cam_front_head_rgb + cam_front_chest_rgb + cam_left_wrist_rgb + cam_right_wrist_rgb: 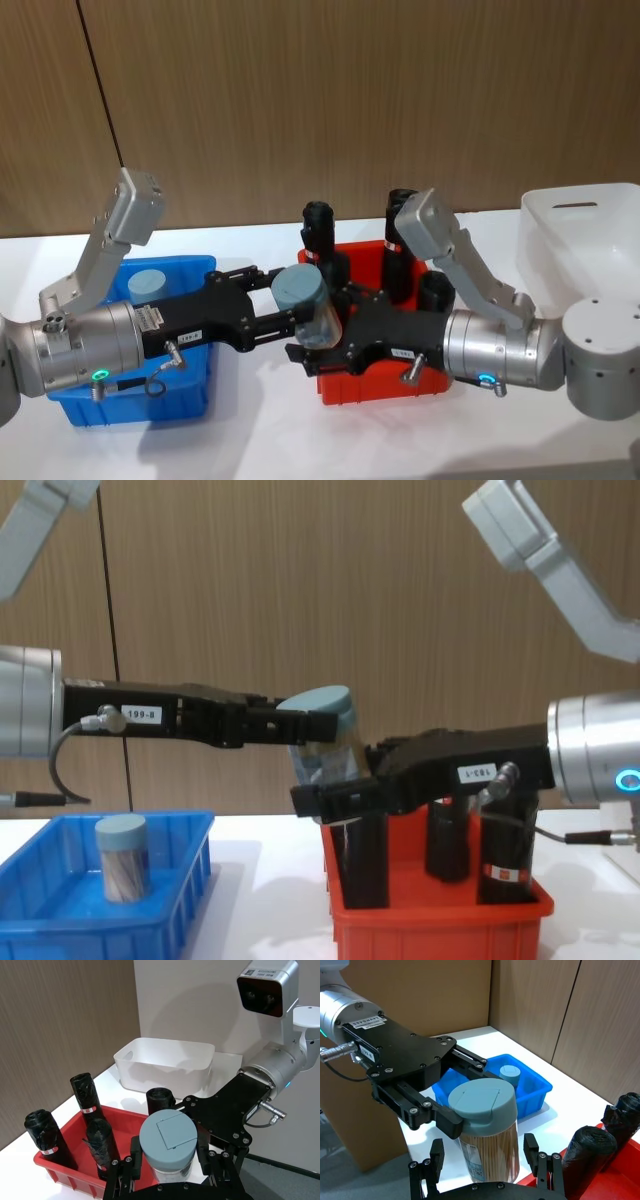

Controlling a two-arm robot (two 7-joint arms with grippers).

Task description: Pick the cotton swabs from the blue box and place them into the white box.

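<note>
- The left tool [285, 305] is clamped on the cotton swab jar [308, 300] at lid height. It holds the jar in the air just off the left end of the red bin [380, 385], between that bin and the blue box [100, 405].
- In the head view the right tool [322, 348] hides the jar's lower half, so its grip is hard to judge there.
- The right wrist view makes it clear: the right tool's fingers [436, 1159] stand apart, one on each side of the clear body, with a gap to the jar on both sides.
- The right wrist view also shows the thin sticks packed inside the jar. The left wrist view shows a hinged flap on its lid.
- The chest view puts the jar well above the red bin's rim and leaning slightly, which the head view cannot tell.
- A second cotton swab jar [122, 857] stands upright in the blue box, left of the red bin. In the head view the left arm covers much of that box.
- Black rolls [86, 1094] stand in the red bin. The left wrist view shows four, while in the head view the right arm partly covers them.
- The white box [570, 235] sits on the worktop [260, 430], right of the red bin and farther back. The frame edge cuts it off and the right arm overlaps its near side.
</note>
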